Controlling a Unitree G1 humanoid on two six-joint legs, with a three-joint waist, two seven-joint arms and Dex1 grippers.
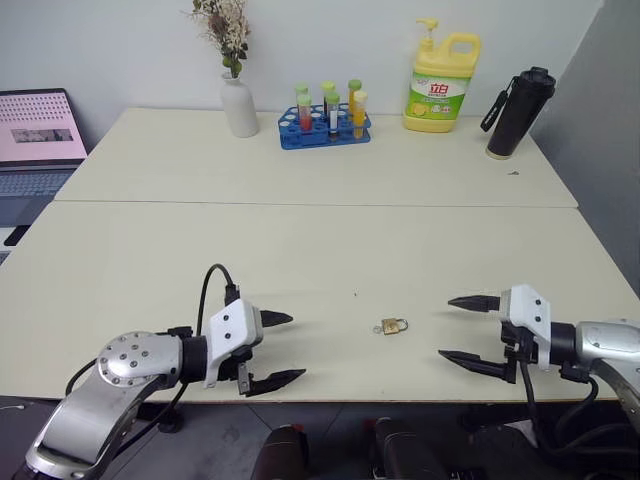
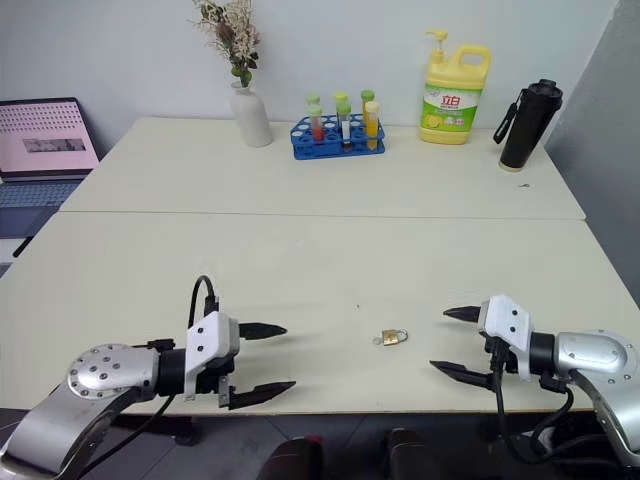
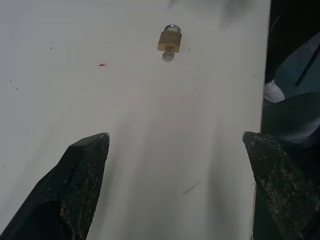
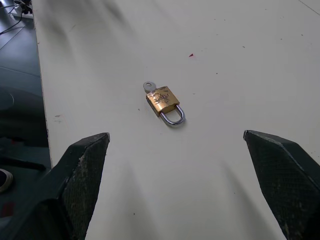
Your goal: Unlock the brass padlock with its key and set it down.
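- We see two cream tables (image 1: pixel 300 160) pushed together against a plain white wall (image 1: pixel 120 40).
- A grey partition (image 1: pixel 610 130) stands at our right.
- Dark floor (image 4: pixel 17 65) lies below the table's edge.

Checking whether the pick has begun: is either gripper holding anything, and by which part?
Nothing is held. The left gripper and right gripper are open, the brass padlock on the table between them.
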